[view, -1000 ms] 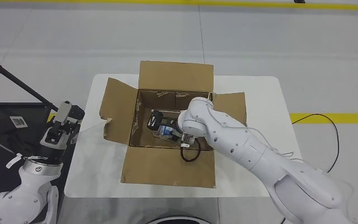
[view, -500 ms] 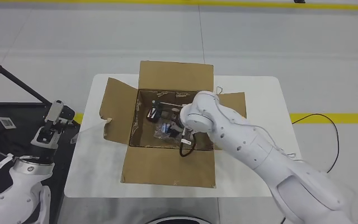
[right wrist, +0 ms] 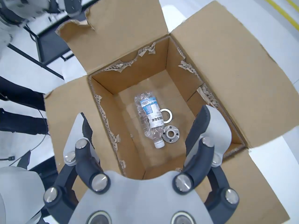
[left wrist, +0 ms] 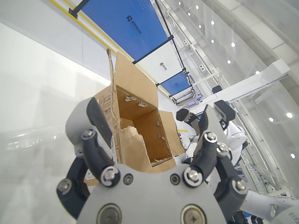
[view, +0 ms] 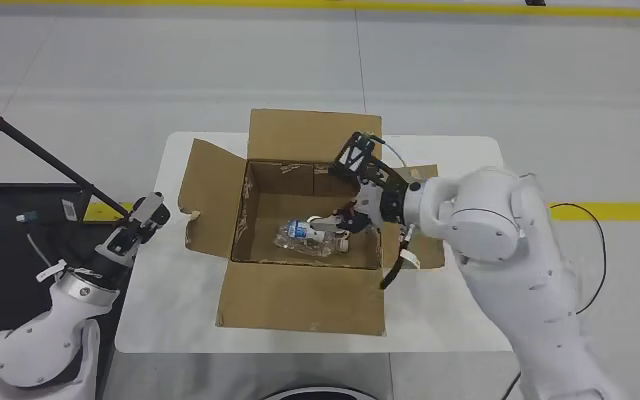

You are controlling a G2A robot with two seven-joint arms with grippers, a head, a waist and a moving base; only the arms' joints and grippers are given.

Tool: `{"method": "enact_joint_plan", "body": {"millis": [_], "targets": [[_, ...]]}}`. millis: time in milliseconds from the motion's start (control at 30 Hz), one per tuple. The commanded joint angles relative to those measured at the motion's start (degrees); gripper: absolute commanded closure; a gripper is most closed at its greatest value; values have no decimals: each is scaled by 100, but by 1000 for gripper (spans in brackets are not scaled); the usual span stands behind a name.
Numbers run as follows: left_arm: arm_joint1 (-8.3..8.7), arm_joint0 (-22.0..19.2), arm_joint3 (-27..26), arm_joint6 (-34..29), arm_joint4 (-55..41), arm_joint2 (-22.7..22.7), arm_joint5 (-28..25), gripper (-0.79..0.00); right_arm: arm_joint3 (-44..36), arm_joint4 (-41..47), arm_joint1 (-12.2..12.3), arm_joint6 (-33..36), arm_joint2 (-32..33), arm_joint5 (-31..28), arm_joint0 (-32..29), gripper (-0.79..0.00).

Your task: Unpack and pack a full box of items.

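Note:
An open cardboard box (view: 300,296) stands on the white table, all its flaps folded out. On its floor lie a crushed clear plastic bottle (right wrist: 150,117) with a blue-and-white label, a flat metal washer (right wrist: 166,114) and a round metal flange (right wrist: 171,134). The bottle (view: 300,236) also shows from above. My right gripper (right wrist: 144,127) hangs open above the box (right wrist: 140,75), over its right side, holding nothing; from above, the right gripper (view: 338,222) points into the opening. My left gripper (left wrist: 150,122) is open and empty, off the table's left edge (view: 145,215), facing the box's (left wrist: 137,113) torn left flap.
The table (view: 450,300) has bare surface to the right of the box and a narrow strip in front. A black stand (view: 45,160) stands on the floor beside the table's left edge. The box's inner rims are ragged with torn paper.
My right arm has lifted out of the box and swung to the right, its gripper now above the opening. My left gripper has turned and shifted toward the box's left flap.

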Motion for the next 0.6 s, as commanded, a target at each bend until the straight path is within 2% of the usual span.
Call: {"method": "enact_joint_plan", "body": {"millis": [0,167,300,567], "targets": [[8,-31,31,10,25,59,65,-785,-278,162,70,6,466,7,-289,-785],[30,-122,95,-2,142,233,182,-785,-621,437,188,-45,1204,226,-726,-785],[46,-203,81,-10,217,402,237,-785,-529,935,256,29,1602,166,-856,-785],[73,-280,-80,-21,383,710,306,-785,-512,975,262,47,1633,140,-860,-785]]}}
